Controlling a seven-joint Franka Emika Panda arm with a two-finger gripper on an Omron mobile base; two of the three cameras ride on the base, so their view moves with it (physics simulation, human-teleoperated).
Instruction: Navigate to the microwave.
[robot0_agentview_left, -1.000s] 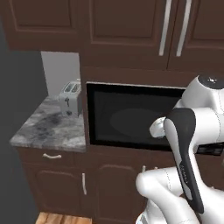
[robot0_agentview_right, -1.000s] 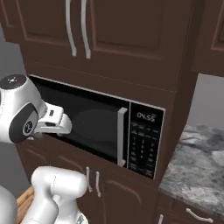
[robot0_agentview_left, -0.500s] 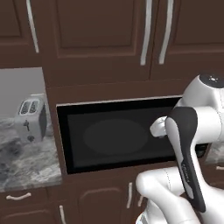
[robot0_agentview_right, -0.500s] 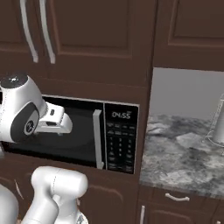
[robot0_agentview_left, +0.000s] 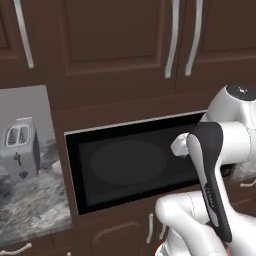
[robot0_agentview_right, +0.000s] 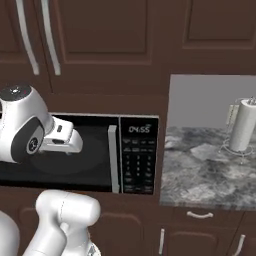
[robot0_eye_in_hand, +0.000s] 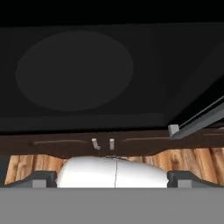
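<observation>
The microwave (robot0_agentview_left: 132, 167) sits built into dark brown cabinets (robot0_agentview_left: 115, 45), straight ahead of the base. In the left base view its dark glass door fills the middle, with a faint round turntable shape behind the glass. In the right base view the microwave (robot0_agentview_right: 100, 155) shows its vertical bar handle (robot0_agentview_right: 113, 158) and, just right of it, a keypad panel (robot0_agentview_right: 139, 160) with a lit clock.

The arm is folded up in front of the door, and the tool (robot0_eye_in_hand: 111, 179) hangs close before the glass. In the hand view only the two dark finger tips (robot0_eye_in_hand: 33, 179) show at the lower corners, set wide apart with nothing between them, so the tool stands open and empty. Beyond them the microwave (robot0_eye_in_hand: 87, 70) door spreads across the upper part, with the handle crossing at the right, cabinet doors beneath, and a wooden floor (robot0_eye_in_hand: 192, 159) below those.

A toaster (robot0_agentview_left: 20, 147) stands on the grey marble worktop (robot0_agentview_left: 30, 210) left of the microwave. On the worktop (robot0_agentview_right: 205, 170) to the right stands a paper-towel roll (robot0_agentview_right: 243, 125).
</observation>
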